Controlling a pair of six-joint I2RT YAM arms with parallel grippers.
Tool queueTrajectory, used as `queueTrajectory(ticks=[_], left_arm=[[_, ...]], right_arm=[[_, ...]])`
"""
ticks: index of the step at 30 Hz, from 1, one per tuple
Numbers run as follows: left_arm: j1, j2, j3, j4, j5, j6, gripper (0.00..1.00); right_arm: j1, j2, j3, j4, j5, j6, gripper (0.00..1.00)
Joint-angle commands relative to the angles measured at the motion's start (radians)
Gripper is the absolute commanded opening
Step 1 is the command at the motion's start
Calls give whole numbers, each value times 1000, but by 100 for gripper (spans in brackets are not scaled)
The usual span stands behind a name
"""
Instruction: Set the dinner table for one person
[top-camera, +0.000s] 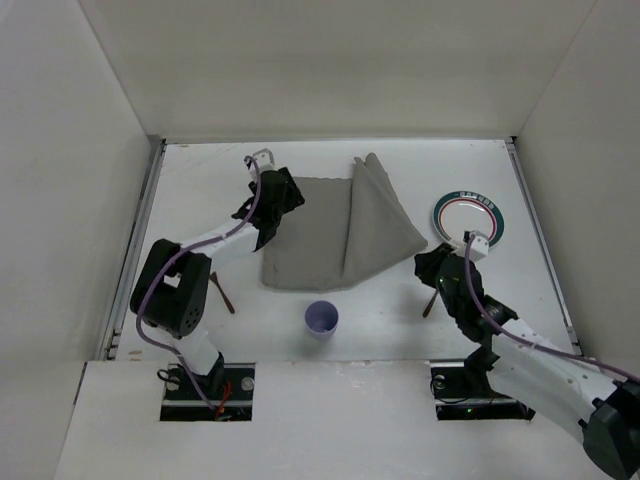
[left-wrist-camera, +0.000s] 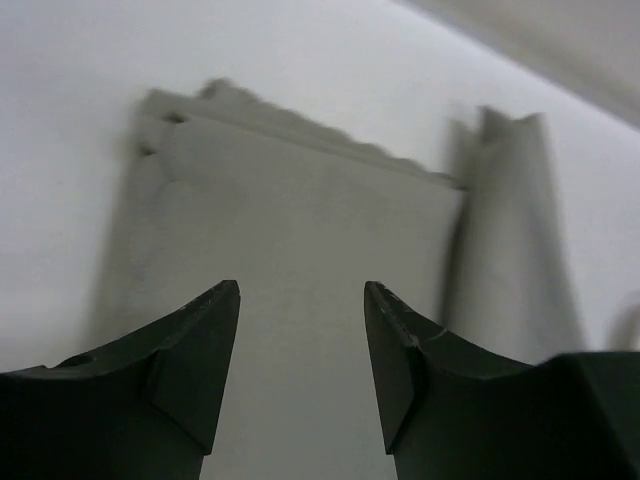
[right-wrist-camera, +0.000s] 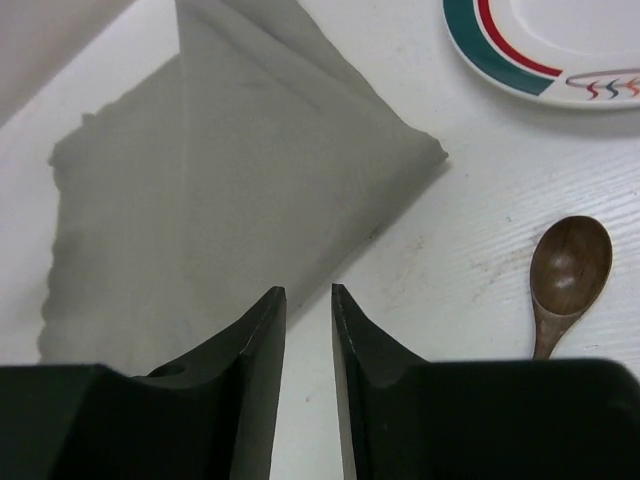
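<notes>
The dinner table (top-camera: 200, 200) fills our workspace, its middle taken by a grey placemat (top-camera: 310, 240) whose right part is folded over itself, with a purple cup (top-camera: 321, 318) near its front edge. Our left gripper (left-wrist-camera: 300, 290) hangs open and empty over the mat, while our right gripper (right-wrist-camera: 307, 292), jaws narrowly parted on nothing, hovers by the folded corner. Pinching both layers there could, we judge, drag the mat into the cup.

a plain white back wall (top-camera: 340, 60) stands at 12 o'clock, matching side walls (top-camera: 60, 150) at 9 and 3, a white board (top-camera: 340, 420) at 6, all softly lit.
</notes>
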Motion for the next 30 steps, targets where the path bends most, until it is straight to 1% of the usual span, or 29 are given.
queueTrajectory(ticks=[1,2,4,5,9,10,12,14,16,18,20,23,25,27,28,29,30], left_arm=[[37,65,31,-173,-53,85,50],[45,88,37,-181,-55,93,51],[64,126,40,-177,-59,94,51],[71,143,37,-166,-61,94,51],[87,191,28,-120,-56,83,50],[87,201,31,-111,-53,85,48],[88,217,40,-104,-47,88,38],[93,223,43,-101,-52,86,24],[110,226,35,-88,-53,82,13],[130,226,26,-75,-59,73,8],[153,220,12,-68,-69,70,6],[176,205,-6,-60,-73,62,6],[180,194,-11,-55,-67,63,6],[177,185,-15,-52,-64,68,7],[174,180,-20,-51,-64,67,8],[171,175,-24,-51,-69,60,11],[166,168,-29,-55,-73,56,18]], right_arm=[[5,67,55,77,-20,4,35],[5,87,60,85,-21,9,39],[2,168,70,134,-30,30,53],[-1,208,77,152,-43,38,56],[-1,334,106,217,-84,65,60],[-1,359,110,231,-84,78,61],[-1,410,118,264,-84,99,62],[-15,457,121,301,-89,118,63],[-46,489,115,324,-87,159,64],[-85,532,123,331,-109,191,65],[-106,586,150,332,-145,207,64],[-119,641,181,328,-156,224,63],[-126,669,192,330,-155,248,60],[-129,704,208,335,-158,260,57],[-133,723,216,338,-162,266,53],[-135,741,221,343,-164,274,50],[-139,756,224,346,-172,286,46]])
